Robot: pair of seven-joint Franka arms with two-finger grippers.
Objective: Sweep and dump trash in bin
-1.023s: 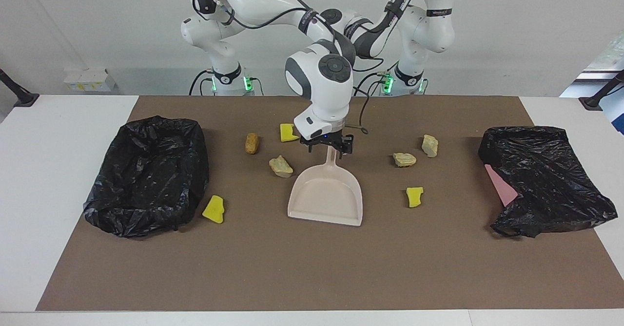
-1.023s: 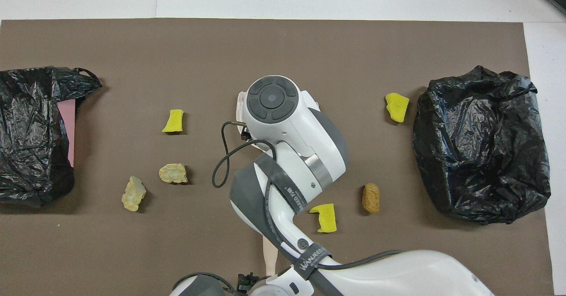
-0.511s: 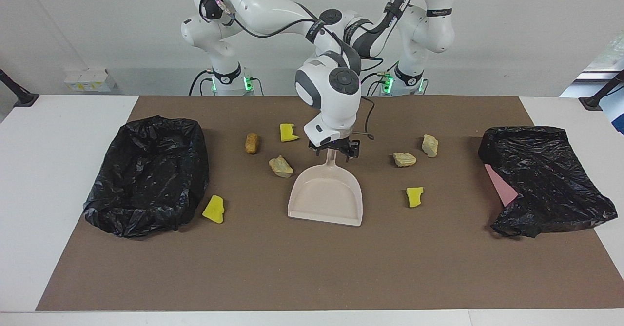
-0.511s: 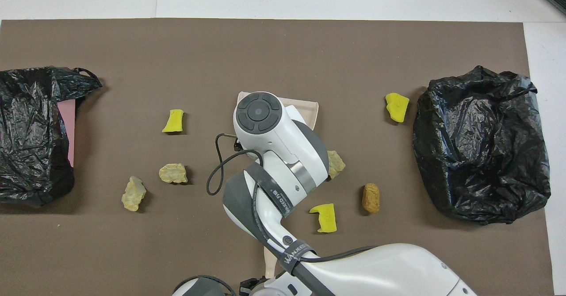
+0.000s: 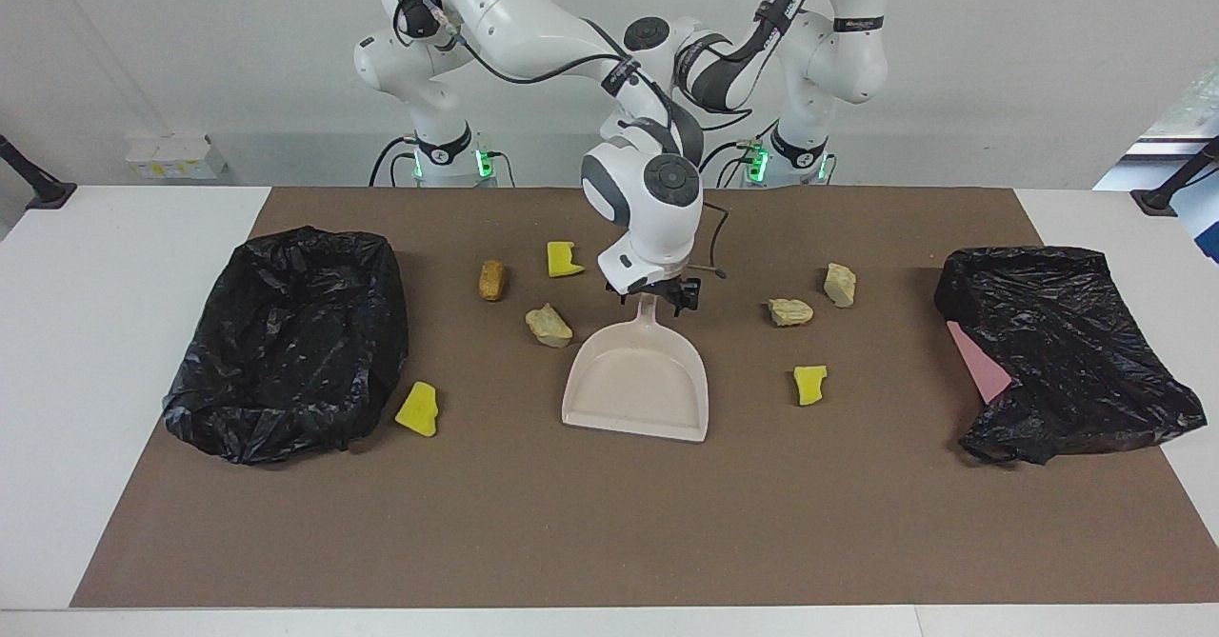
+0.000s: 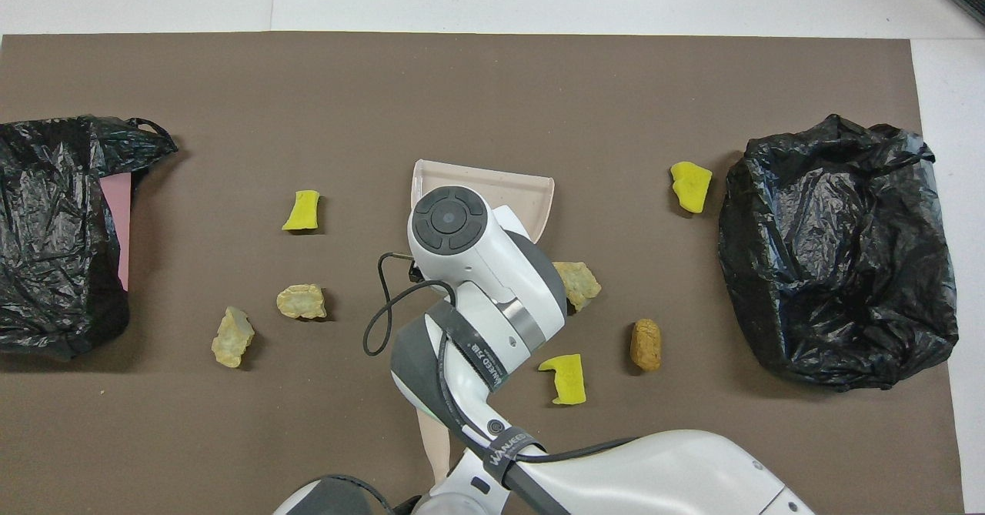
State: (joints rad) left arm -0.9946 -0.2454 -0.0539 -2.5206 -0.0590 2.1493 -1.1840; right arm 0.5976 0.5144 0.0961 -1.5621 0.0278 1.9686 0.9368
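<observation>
Right hand (image 5: 664, 290) shifted over dustpan handle (image 5: 647, 314), beige lump (image 5: 549, 325) beside.

I see the white bench (image 5: 124, 266) under a brown mat (image 5: 609, 523). On the mat lie a beige dustpan (image 5: 636, 385), seven small trash chunks (image 5: 549, 325) and two black bags (image 5: 290, 342), one at each end.

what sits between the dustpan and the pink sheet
One yellow spongy chunk lies between the dustpan and the pink sheet. Both views show it, the facing view most plainly.
</observation>
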